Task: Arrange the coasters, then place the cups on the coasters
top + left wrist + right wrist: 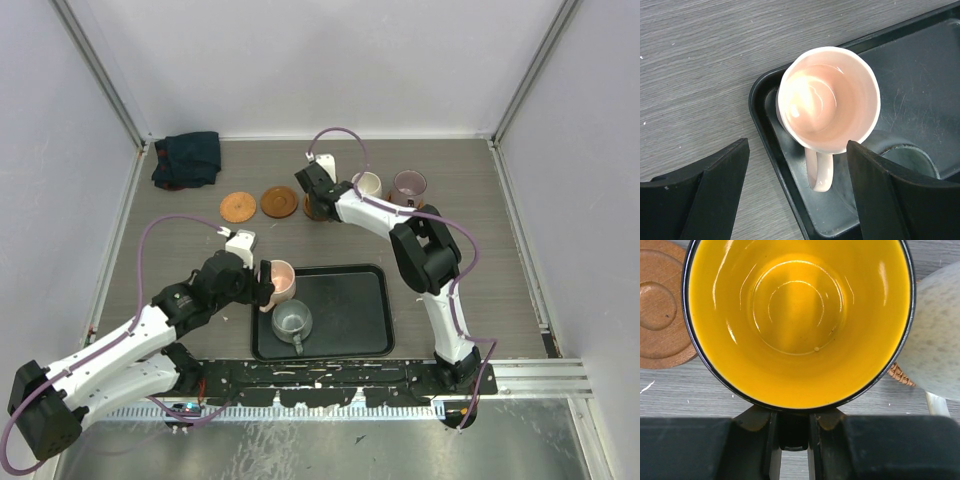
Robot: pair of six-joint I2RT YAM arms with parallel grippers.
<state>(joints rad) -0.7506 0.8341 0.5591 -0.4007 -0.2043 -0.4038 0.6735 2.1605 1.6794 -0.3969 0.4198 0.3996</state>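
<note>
Cups counted: five. A pink handled ceramic cup (pixel 281 278) stands upright in the upper left corner of the black rectangular tray (pixel 350 330), at the lower centre of the overhead frame. A grey handled cup (pixel 292 320) stands just below it on the same tray, close to it; whether they touch cannot be told. A cream-white cup (pixel 368 184) and a mauve-purple cup (pixel 408 185) stand side by side at the upper centre-right of the grey wood-grain desk (pixel 480 200). The fifth, a cup with a glossy yellow inside and a dark rim (pixel 795 320), fills the right wrist frame, just beside the cream-white one. Round brown-orange wooden coasters: two lie bare in the upper centre, one (pixel 238 207) left of the other (pixel 279 201), close together. A brown edge shows under the cream-white cup, and further discs cannot be counted with certainty. The left claw (pixel 797 147) is spread wide, its fingers either side of the pink cup's handle and clear of it. The right claw (pixel 792 420) is drawn narrow, gripping the yellow cup at its near side. One dark blue crumpled cloth (pixel 187 158) lies at the upper left corner.
</note>
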